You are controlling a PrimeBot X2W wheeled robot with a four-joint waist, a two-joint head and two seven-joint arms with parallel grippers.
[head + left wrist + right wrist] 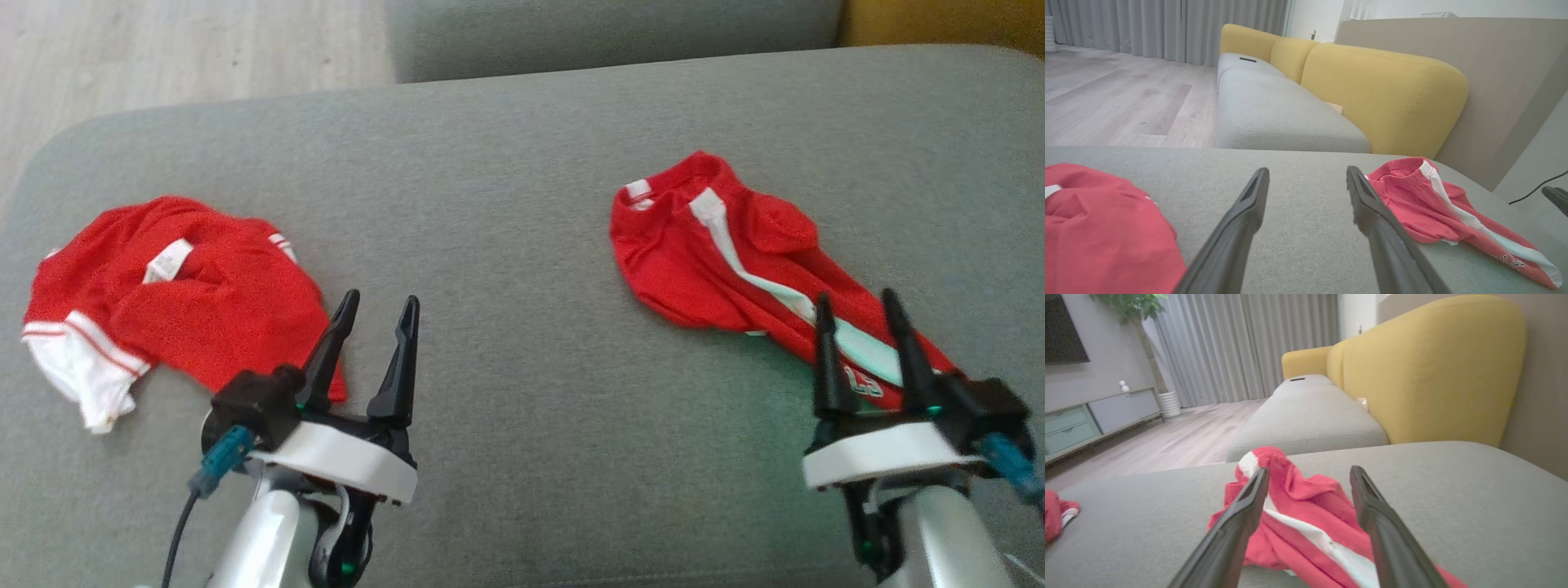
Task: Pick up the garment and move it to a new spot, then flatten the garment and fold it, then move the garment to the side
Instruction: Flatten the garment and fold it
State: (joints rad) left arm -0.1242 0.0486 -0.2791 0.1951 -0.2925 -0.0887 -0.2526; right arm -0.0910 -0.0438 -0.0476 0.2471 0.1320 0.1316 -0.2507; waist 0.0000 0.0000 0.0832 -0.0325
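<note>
Place: was a home living room
Seating: sofa (1282, 118) had yellow cushions (1384, 94)
Around: curtains (1241, 347), low cabinet (1106, 414) stood

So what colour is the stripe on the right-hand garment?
White stripe on the red garment; the head view shows it best.

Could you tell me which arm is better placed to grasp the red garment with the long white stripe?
Right. The open right gripper hangs over the near end of the striped garment; the open left gripper is beside the other red garment, across the cushion.
</note>
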